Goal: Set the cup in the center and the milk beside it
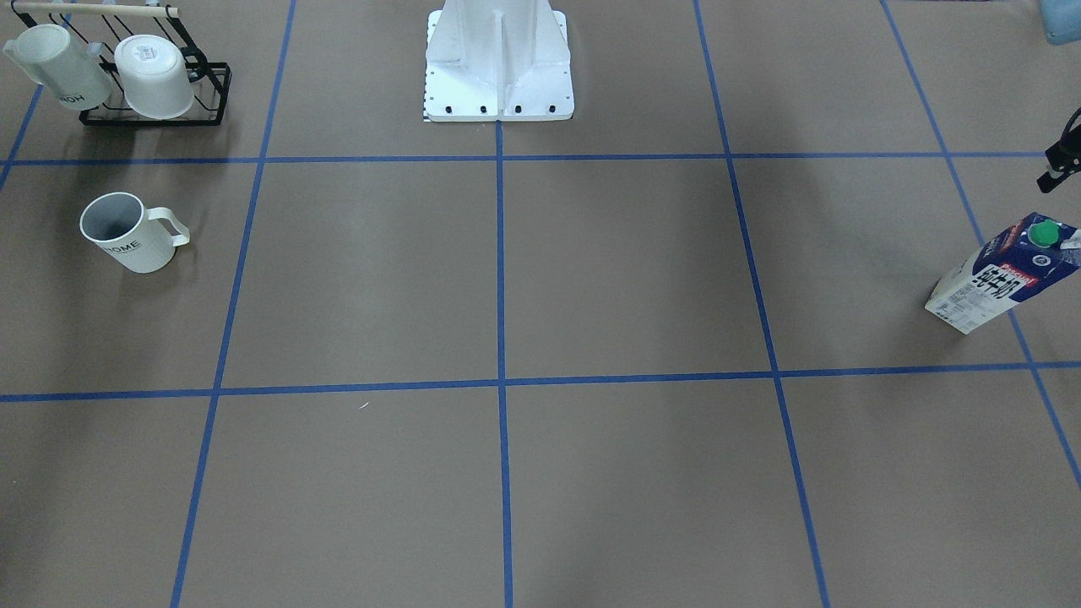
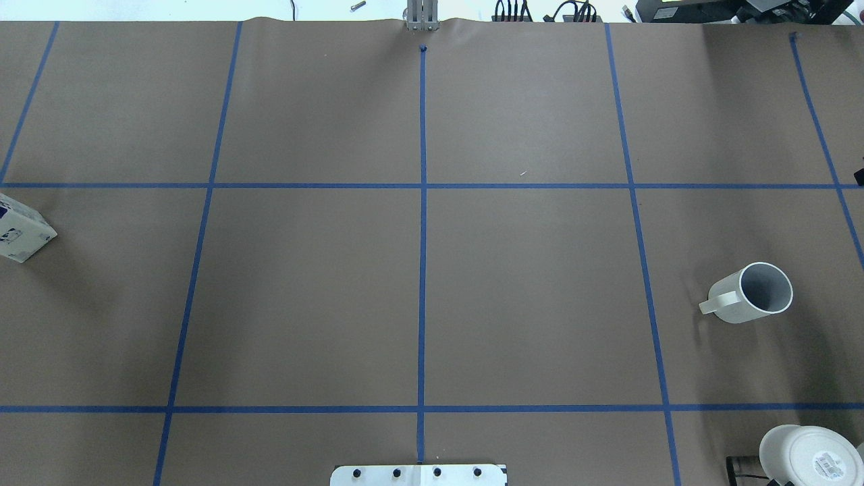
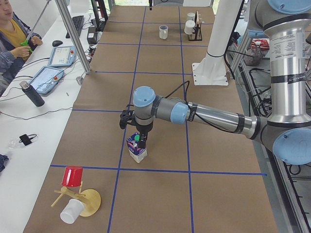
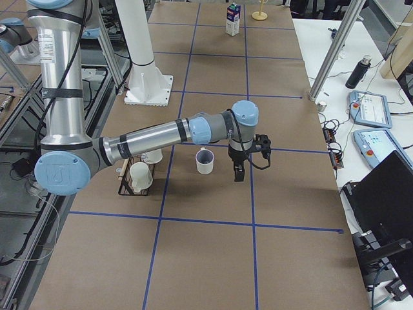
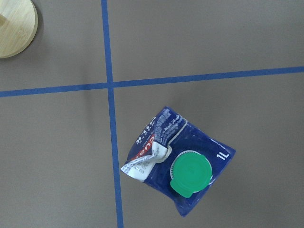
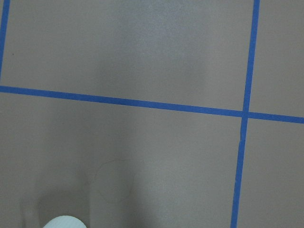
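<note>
The cup (image 1: 127, 232), a white mug with a grey inside and "HOME" lettering, stands upright on the robot's right side (image 2: 752, 293). The milk (image 1: 1005, 270), a dark-blue and white carton with a green cap, stands at the far left (image 2: 20, 229). The left wrist view looks straight down on it (image 5: 183, 159). The center (image 1: 502, 382), a blue tape crossing, is bare (image 2: 423, 185). My left gripper (image 3: 142, 141) hangs just above the carton's top. My right gripper (image 4: 239, 173) hangs beside the cup (image 4: 205, 161). I cannot tell if either is open or shut.
A black wire rack (image 1: 211, 101) with two more white mugs stands behind the cup. A wooden stand (image 3: 90, 201) with a red cup and a white cup is at the table's left end. The white robot base (image 1: 498, 67) stands at the table's edge on the middle line.
</note>
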`<state>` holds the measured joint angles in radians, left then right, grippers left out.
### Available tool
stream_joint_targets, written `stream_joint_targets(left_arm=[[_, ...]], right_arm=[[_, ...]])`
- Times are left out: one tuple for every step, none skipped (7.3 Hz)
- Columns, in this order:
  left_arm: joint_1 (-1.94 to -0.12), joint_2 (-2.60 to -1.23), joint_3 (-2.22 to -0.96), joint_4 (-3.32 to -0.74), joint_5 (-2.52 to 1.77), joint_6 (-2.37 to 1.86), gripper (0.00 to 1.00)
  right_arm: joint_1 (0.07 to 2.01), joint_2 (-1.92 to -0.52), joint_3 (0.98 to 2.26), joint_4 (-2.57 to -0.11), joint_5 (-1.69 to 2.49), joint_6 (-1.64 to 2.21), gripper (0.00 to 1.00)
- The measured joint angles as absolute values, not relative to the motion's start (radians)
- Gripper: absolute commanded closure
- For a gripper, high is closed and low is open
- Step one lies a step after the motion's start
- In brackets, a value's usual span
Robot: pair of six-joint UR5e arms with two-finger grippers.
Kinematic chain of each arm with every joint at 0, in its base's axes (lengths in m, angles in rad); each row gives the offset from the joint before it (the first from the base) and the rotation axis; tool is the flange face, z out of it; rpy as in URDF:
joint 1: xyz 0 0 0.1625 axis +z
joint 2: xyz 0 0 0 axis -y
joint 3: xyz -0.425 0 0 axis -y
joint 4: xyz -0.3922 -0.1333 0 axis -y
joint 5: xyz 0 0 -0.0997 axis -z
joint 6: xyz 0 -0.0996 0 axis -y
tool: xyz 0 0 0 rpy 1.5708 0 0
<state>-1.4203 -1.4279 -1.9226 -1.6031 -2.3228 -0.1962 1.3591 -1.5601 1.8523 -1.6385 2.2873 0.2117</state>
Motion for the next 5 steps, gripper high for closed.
stream_joint_targets(left_arm=[[-1.42,-1.426,-1.923,-1.603,-2.322,-0.196,0.02],[-1.42,-1.426,-1.924,-1.602,-2.321,-0.196,0.02],[-1.42,-1.425,-1.925,-1.602,-2.321,-0.196,0.02],[-1.42,-1.425,-1.925,-1.602,-2.321,-0.196,0.02],[-1.42,-1.423,-1.925,-1.604,-2.32,-0.196,0.02]], right_arm=[[1.359,-1.56,1.853,-1.637,2.287,0.212,0.0],[1.359,-1.561,1.856,-1.637,2.287,0.212,0.0],[1.359,-1.564,1.859,-1.635,2.286,0.212,0.0],[1.359,-1.566,1.862,-1.634,2.286,0.211,0.0],[1.358,-1.568,1.864,-1.633,2.286,0.211,0.0]])
